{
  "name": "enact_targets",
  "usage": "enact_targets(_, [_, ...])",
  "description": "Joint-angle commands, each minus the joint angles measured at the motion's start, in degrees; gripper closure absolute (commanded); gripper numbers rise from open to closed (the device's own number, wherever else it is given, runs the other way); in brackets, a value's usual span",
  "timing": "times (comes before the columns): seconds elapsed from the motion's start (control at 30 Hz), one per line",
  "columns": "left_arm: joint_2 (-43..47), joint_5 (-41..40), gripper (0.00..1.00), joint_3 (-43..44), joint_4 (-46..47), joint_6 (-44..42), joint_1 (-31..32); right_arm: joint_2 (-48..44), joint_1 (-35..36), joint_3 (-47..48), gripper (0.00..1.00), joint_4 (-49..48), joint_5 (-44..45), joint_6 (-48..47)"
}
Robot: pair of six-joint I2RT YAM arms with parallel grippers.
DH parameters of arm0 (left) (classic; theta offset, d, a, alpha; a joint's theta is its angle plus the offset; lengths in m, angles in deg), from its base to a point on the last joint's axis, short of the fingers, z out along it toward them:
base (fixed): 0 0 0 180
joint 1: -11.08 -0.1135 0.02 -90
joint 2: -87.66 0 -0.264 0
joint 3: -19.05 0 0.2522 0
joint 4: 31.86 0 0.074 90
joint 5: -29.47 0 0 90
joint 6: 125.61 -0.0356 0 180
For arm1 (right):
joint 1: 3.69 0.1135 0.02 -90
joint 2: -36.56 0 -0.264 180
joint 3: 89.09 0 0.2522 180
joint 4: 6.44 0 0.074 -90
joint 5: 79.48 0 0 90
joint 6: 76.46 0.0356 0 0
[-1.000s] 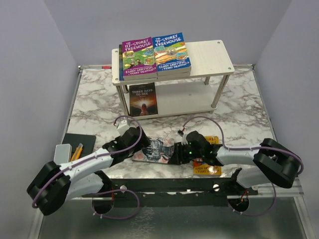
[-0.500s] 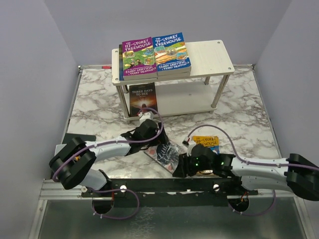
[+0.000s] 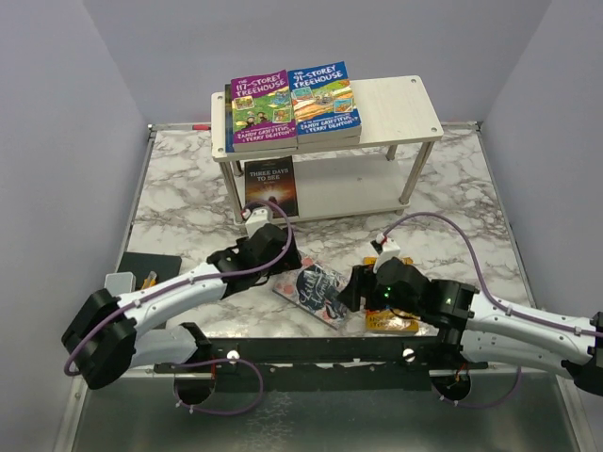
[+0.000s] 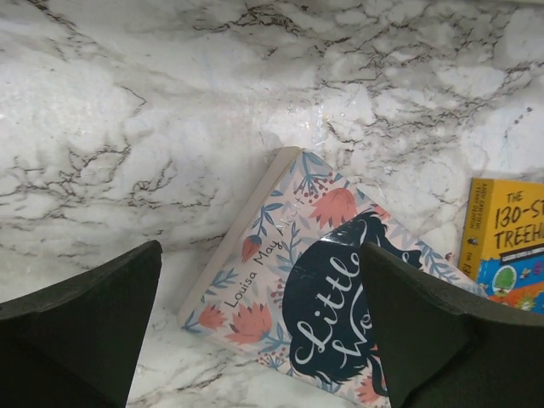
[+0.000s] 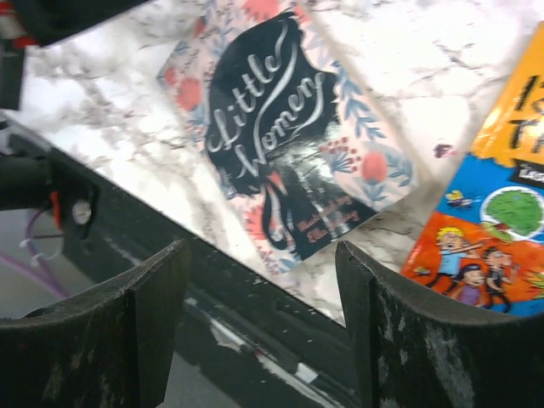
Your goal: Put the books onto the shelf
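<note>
A pink floral book (image 3: 316, 288) (image 4: 289, 255) (image 5: 280, 119) lies flat near the table's front edge. My left gripper (image 3: 285, 266) (image 4: 263, 340) hovers open over its far left corner, holding nothing. Just right of the book, my right gripper (image 3: 345, 296) (image 5: 262, 323) stands open and empty over the table's front edge. An orange Treehouse book (image 3: 391, 320) (image 4: 506, 246) (image 5: 493, 212) lies partly under the right arm. The white shelf (image 3: 405, 104) carries a purple book (image 3: 260, 111) and a blue book (image 3: 322, 98) on top, and a dark brown book (image 3: 270, 185) on its lower tier.
A dark mat (image 3: 155, 266) and a small grey case (image 3: 118, 282) with pencils lie at the table's near left. A black rail (image 3: 311, 353) (image 5: 255, 289) runs along the front edge, below the right gripper. The right half of both shelf tiers is bare.
The floral book, tilted up half a second ago, now lies flat on the table. My right gripper has opened and drawn back to the right. The left gripper shifted slightly left.
</note>
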State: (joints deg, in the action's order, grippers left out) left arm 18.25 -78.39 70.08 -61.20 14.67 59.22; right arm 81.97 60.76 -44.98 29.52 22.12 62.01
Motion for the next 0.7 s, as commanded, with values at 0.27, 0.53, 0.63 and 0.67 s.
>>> enact_targets(0.27, [18.3, 5.4, 0.01, -7.4, -9.3, 7.1, 0.2, 11.8, -3.9, 9.4, 0.21, 5.5, 9.2, -10.2])
enact_targets(0.53, [25.7, 11.0, 0.01, -12.5, -10.6, 10.0, 0.3, 19.6, -11.1, 10.8, 0.21, -0.9, 0.7, -16.1])
enact_targets(0.63, [25.7, 13.3, 0.01, -13.6, -10.4, 10.5, 0.3, 22.7, -14.5, 10.4, 0.21, -4.3, -4.7, -17.9])
enact_targets(0.67, [25.7, 14.0, 0.01, -14.0, -9.9, 10.8, 0.3, 23.9, -15.8, 10.4, 0.21, -5.2, -6.8, -18.5])
